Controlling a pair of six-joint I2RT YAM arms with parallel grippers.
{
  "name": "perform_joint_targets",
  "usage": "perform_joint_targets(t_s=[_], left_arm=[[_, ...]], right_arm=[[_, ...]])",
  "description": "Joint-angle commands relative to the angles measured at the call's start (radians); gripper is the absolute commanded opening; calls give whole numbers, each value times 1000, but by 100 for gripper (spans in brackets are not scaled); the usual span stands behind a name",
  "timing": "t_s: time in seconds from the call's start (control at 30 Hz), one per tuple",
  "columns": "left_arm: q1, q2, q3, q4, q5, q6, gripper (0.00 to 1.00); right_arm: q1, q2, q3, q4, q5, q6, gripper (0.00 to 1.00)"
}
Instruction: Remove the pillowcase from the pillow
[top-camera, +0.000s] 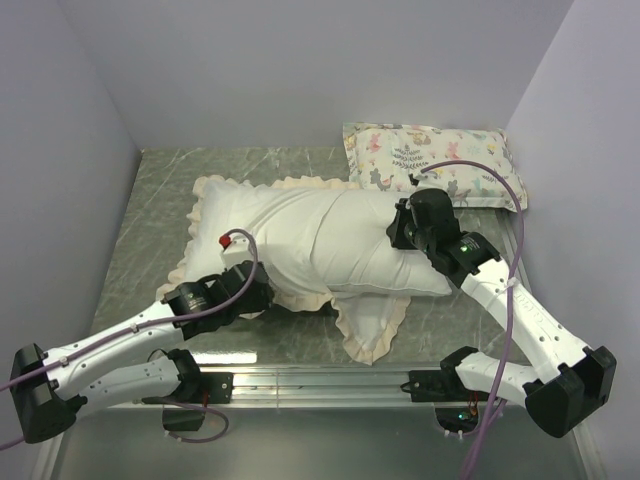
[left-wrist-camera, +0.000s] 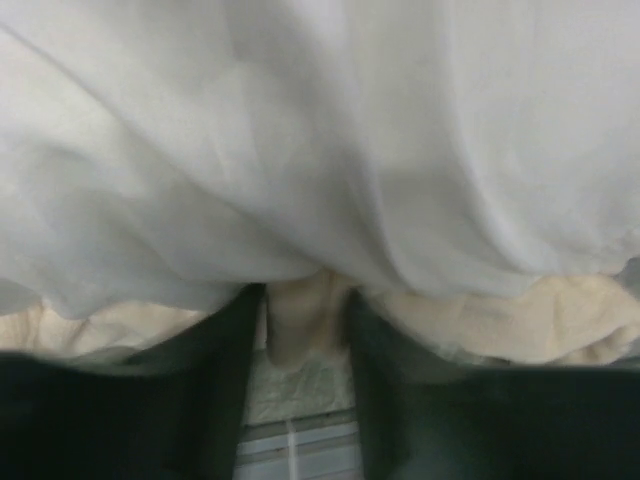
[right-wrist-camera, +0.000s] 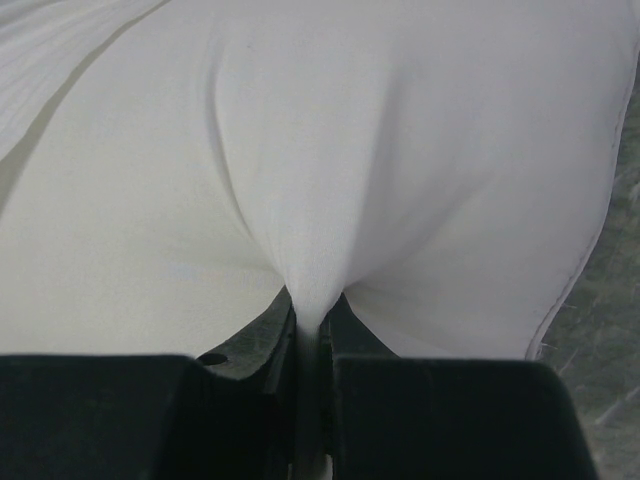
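The pillowcase (top-camera: 265, 225) lies mid-table with its white lining outward and its cream frill around the edges; no dark grey plush shows. The plain white pillow (top-camera: 415, 278) sticks out of its right end. My left gripper (top-camera: 262, 293) is at the case's near edge, closing on a fold of cream frill (left-wrist-camera: 305, 320) between the fingers (left-wrist-camera: 225, 380). My right gripper (top-camera: 398, 232) is at the pillow's right end, shut on a pinch of the pillow's white fabric (right-wrist-camera: 315, 290), which fills the right wrist view.
A smaller pastel animal-print pillow (top-camera: 430, 160) lies at the back right, just behind my right arm. The grey marbled tabletop (top-camera: 160, 200) is walled in on the left, back and right. A metal rail (top-camera: 320, 385) runs along the near edge.
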Motion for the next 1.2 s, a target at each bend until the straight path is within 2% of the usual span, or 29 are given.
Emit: perform_joint_targets(t_s=[0.0, 0.03, 0.07, 0.13, 0.2, 0.3, 0.43, 0.5, 0.6, 0.63, 0.67, 0.7, 0.8, 0.87, 0.9, 0.97, 1.03, 1.07, 1.17], left_arm=[[-6, -27, 10, 52, -81, -9, 21], [-6, -34, 22, 20, -104, -8, 7], [-8, -43, 60, 1, -126, -3, 0], [-25, -89, 115, -60, -215, 7, 1], [-58, -150, 241, -193, -338, 1, 0], [-71, -178, 454, -322, -417, 50, 1], [-71, -74, 750, -319, -497, 194, 1], [-71, 20, 815, -243, -494, 289, 1], [-34, 144, 872, -143, -412, 398, 1], [5, 176, 876, -97, -355, 414, 1], [106, 237, 886, -83, -171, 419, 1], [147, 262, 878, -62, -99, 425, 0], [265, 357, 811, 50, 65, 437, 1], [341, 446, 797, 81, 147, 417, 1], [345, 472, 798, 84, 164, 414, 0], [351, 517, 795, 115, 175, 406, 1], [357, 534, 794, 133, 201, 403, 0], [368, 551, 800, 132, 207, 397, 0], [374, 589, 830, 124, 215, 399, 0]], right_arm=[[11, -21, 51, 76, 14, -14, 0], [9, -25, 52, 74, 14, -17, 0], [11, -30, 59, 71, 13, -20, 0], [14, -47, 83, 50, 4, -33, 0], [11, -64, 114, 9, -15, -48, 0], [11, -124, 180, -19, -70, -56, 0], [9, -127, 333, -53, -108, -53, 0], [8, -87, 377, -65, -111, -51, 0], [-12, 16, 392, -21, -188, -33, 0], [-29, 55, 347, 1, -203, -24, 0], [-34, 76, 323, 19, -211, -14, 0], [-38, 95, 295, 60, -213, 1, 0], [-86, 227, 186, 149, -286, 38, 0], [-116, 293, 181, 174, -321, 47, 0], [-123, 329, 187, 168, -325, 41, 2], [-123, 389, 215, 159, -300, 29, 21], [-121, 354, 212, 173, -280, 21, 42], [-123, 334, 217, 173, -241, 10, 58], [-123, 243, 267, 144, -187, -10, 75]])
